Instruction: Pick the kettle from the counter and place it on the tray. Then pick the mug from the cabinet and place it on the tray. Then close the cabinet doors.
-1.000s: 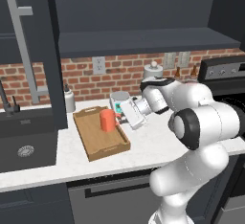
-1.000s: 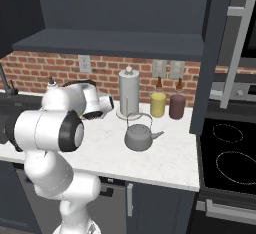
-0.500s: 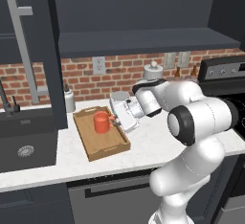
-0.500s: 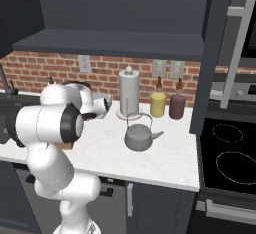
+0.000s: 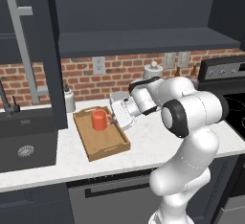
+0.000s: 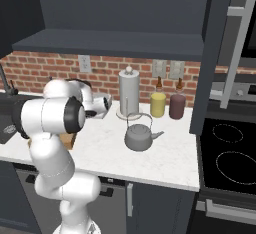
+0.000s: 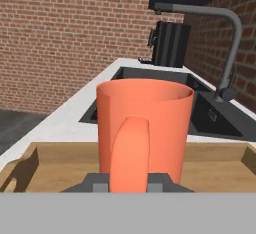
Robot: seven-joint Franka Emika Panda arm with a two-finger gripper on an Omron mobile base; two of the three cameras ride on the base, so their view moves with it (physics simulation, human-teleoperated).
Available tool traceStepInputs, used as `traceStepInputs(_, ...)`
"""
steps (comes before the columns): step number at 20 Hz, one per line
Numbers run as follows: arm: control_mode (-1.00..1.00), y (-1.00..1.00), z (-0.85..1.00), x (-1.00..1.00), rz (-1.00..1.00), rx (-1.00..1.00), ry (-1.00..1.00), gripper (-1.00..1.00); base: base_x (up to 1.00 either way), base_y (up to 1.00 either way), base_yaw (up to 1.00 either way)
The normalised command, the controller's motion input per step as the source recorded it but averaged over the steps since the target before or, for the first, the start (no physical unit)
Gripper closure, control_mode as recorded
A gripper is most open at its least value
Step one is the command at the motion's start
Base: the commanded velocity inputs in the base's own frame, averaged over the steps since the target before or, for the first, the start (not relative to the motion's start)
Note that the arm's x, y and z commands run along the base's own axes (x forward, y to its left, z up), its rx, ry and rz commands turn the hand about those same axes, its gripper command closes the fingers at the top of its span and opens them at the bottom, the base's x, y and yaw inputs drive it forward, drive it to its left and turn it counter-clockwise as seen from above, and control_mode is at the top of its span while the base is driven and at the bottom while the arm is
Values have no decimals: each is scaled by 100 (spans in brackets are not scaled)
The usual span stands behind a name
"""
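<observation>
Fingers (image 7: pixel 162 182) of the 2-finger gripper (image 7: pixel 129 183) pinch nearly closed on the handle of the small orange-red cylindrical mug (image 5: pixel 99 119), upright over the rectangular light-brown wooden tray (image 5: pixel 106 144). At 3 o'clock from the tray, well apart, the squat dark grey metal kettle (image 6: pixel 139 135) sits on the white speckled stone counter (image 6: pixel 170 158).

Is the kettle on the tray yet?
No. The kettle stands on the white counter beside the paper towel roll, away from the tray.
</observation>
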Motion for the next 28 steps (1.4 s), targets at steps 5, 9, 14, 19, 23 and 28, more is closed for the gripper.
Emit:
traceStepInputs(5, -100, 0, -12, 23, 0, 0, 1, 100, 0, 0, 0)
traceStepInputs(9, -100, 0, -15, 16, 0, 0, 0, 100, 0, 0, 0)
traceStepInputs(14, -100, 0, -18, 21, 0, 0, 0, 100, 0, 0, 0)
traceStepInputs(19, -100, 2, -10, 20, 0, 0, 0, 100, 0, 0, 0)
traceStepInputs(23, -100, 6, -13, 21, 0, 0, 0, 100, 0, 0, 0)
traceStepInputs(28, -100, 10, -11, 18, 0, 0, 0, 100, 0, 0, 0)
